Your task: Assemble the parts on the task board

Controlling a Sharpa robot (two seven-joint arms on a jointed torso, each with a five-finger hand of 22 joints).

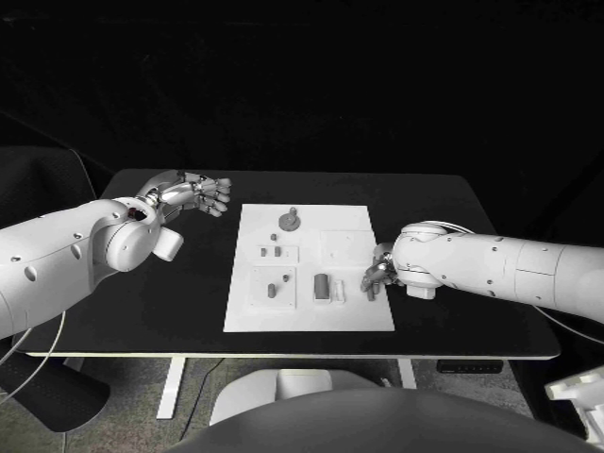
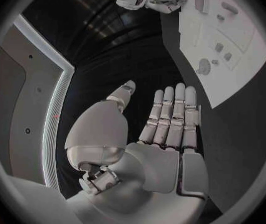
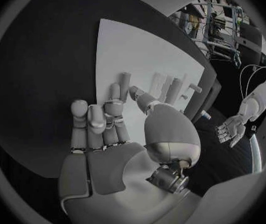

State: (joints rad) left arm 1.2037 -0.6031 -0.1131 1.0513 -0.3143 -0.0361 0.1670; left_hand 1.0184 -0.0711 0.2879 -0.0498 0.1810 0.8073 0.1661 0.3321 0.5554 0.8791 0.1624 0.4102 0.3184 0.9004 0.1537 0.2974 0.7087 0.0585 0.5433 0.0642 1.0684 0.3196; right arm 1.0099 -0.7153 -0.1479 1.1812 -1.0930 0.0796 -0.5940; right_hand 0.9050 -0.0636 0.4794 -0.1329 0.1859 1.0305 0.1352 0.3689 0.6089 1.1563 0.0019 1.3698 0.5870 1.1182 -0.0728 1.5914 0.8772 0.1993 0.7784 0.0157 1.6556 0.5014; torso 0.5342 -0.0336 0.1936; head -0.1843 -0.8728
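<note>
The right hand (image 1: 378,272) sits at the right edge of the task board (image 1: 309,319), in the centre-right of the head view, fingers bent, a little apart and holding nothing. The nearest part is a small cylinder between its thumb and fingertips; a dark oblong piece (image 1: 321,284) lies farther left in the picture, long axis running up and down the frame, with a pale bar (image 1: 338,292) beside it. The left hand (image 1: 193,195) hovers in the upper left, off the board over the black table (image 1: 166,293), fingers straight and side by side, empty, clearly farther from that piece. I count roughly five small parts on one board; the round one (image 1: 290,223) lies near its top edge.
</note>
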